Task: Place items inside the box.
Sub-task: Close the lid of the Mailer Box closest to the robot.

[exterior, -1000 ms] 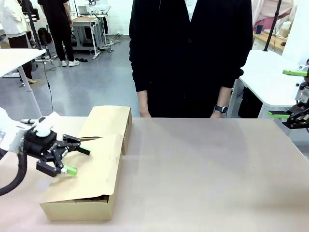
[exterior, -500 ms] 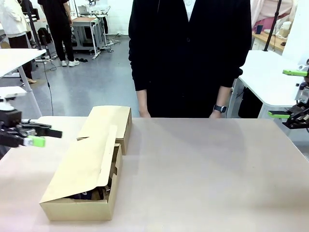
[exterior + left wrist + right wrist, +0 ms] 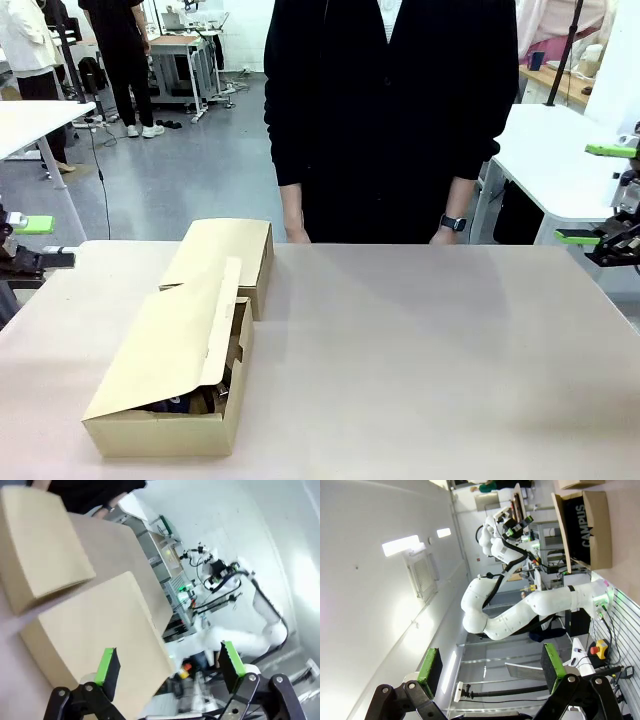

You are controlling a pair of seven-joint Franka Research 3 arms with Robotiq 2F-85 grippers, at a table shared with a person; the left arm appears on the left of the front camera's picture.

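Resting lid-down (nearly), the box [image 3: 170, 385]; both end effectors [image 3: 28, 240] [image 3: 600, 195] gape empty.

"CAMPUS" in white on a dark pouch [image 3: 583, 527].

Robotics lab: workbenches [image 3: 40, 115], robot arms [image 3: 520, 610]

The flap lid [image 3: 175, 345] is covering most of the box [image 3: 165, 432], but the dark stuff inside [image 3: 190, 403] can be identified as a pouch.
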